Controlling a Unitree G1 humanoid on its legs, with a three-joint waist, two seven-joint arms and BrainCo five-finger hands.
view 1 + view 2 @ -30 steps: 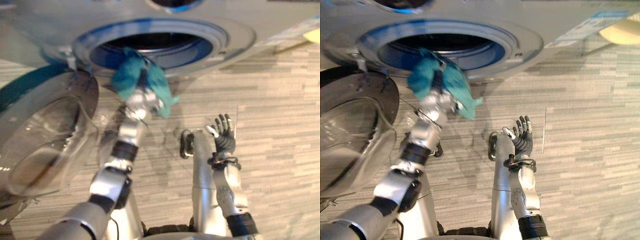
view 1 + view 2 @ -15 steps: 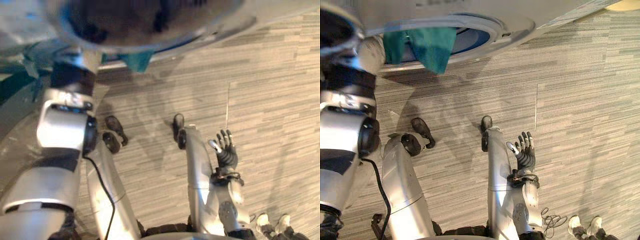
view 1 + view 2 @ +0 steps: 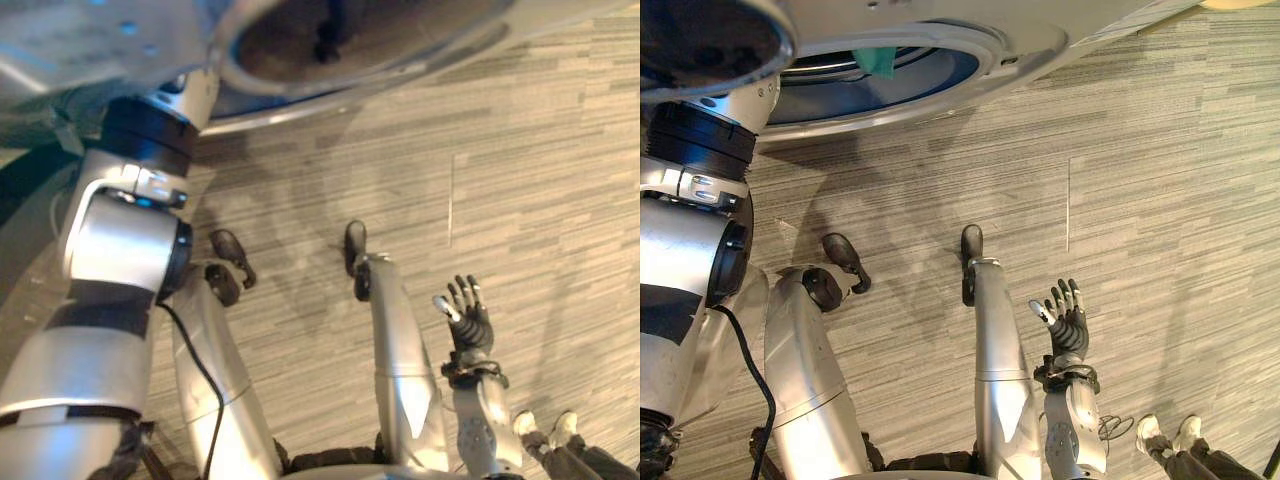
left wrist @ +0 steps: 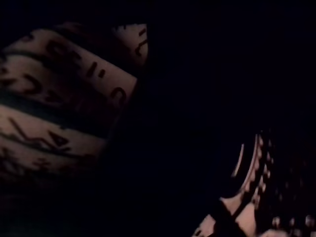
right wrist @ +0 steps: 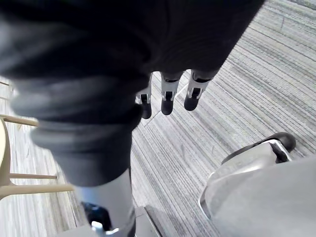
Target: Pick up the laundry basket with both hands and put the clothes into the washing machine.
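Observation:
The washing machine's round blue-rimmed opening (image 3: 940, 62) lies along the top of both eye views. A teal cloth (image 3: 878, 60) shows just inside it. My left arm (image 3: 130, 240) reaches up into the opening, and its hand is hidden inside the drum. In the left wrist view there is a dark drum interior with a pale perforated wall (image 4: 59, 98) and a pale cloth with dark markings. My right hand (image 3: 466, 322) hangs open over the floor at the lower right, holding nothing, with its fingers (image 5: 167, 101) straight in the right wrist view.
Grey striped floor lies below the machine. A person's shoes (image 3: 1165, 435) stand at the lower right, close to my right arm. Pale wooden chair legs (image 5: 29, 187) show in the right wrist view. A thin pale strip (image 3: 452, 195) lies on the floor.
The camera has tipped forward and closer to the machine. My left arm has gone deeper into the drum, and the teal cloth has moved from the rim to inside. My right hand has stayed at about the same height.

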